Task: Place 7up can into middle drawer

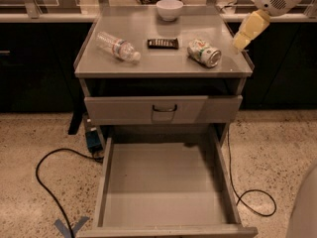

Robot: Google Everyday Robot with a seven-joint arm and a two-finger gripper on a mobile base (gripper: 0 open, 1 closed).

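- The 7up can (204, 52), silvery-green with a shiny end, is lying on its side on the worktop (163, 66), right half.
- The grey middle drawer (163, 182) is standing pulled open below.
- The tool (241, 41) is hovering near the can's right.

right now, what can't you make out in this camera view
the gripper, right of the 7up can by the cabinet top's right edge: its arm is cut off by the top edge.
upper drawer: contents hidden by its closed front.
open slot under the cabinet top: lost in shadow.
middle drawer: front wall cut by the bottom edge.
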